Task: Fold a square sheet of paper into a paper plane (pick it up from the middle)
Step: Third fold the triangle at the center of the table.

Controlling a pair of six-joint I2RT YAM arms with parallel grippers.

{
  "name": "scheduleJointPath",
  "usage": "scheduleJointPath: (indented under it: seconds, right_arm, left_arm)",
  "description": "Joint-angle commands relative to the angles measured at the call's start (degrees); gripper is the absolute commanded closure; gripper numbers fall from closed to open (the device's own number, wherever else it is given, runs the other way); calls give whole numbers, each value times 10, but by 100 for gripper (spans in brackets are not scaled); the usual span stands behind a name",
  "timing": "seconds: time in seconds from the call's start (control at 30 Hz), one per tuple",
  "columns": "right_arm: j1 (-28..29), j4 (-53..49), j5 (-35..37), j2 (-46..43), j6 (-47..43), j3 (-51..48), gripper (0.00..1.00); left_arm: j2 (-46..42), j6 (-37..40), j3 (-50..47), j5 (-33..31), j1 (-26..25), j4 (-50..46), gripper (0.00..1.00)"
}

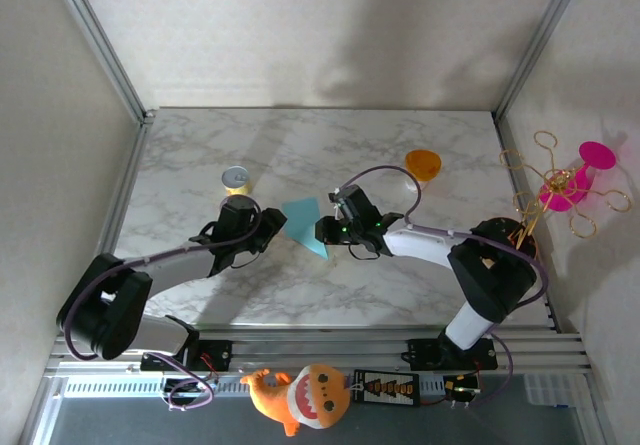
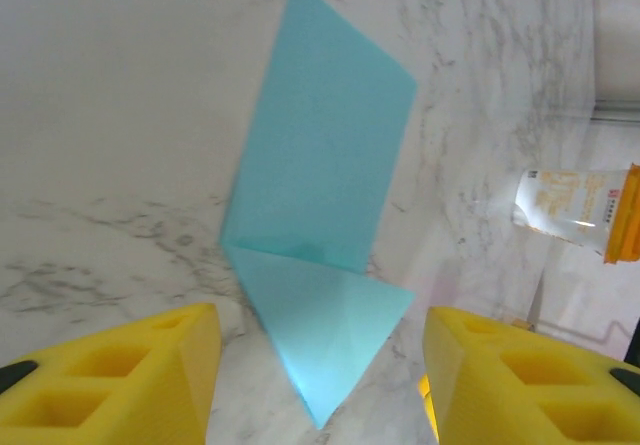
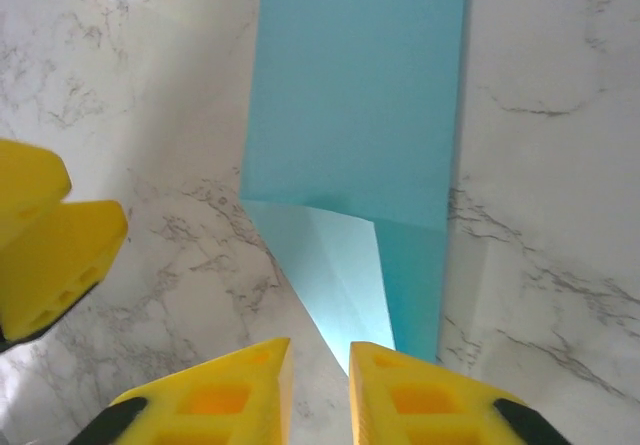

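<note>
Part-folded teal-blue paper [image 2: 320,165] lying on the marble counter [image 2: 100,115], my left tool [image 2: 315,365] spread wide (paper not gripped), my right tool [image 3: 320,390] narrowly parted by its point.

black-jointed, pale-linked arms [image 1: 425,245] with looping purple cables [image 1: 382,169]; blocky yellow fingers [image 2: 130,375] with square hollows

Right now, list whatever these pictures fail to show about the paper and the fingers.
- Top external: creases in the teal paper, too small to trace.
- Right wrist: whether the right fingers pinch the paper's tip, which ends at the gap between them.
- Left wrist: the label on the orange-topped white cup, blurred and small near the right edge.
</note>
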Motion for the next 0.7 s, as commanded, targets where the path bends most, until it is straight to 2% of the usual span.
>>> scheduleJointPath:
  seconds: [0.0,0.27,0.67]
  right_arm:
    - [-2,13,-30,31,5,30,79]
    - [-2,-20,-14,87,1,67,80]
    - [-3,-47,7,120,0,66,80]
  left_arm:
    - [-13,1,-15,0,3,8,44]
    - [33,6,-8,37,-5,29,46]
    - [93,2,9,78,-11,67,61]
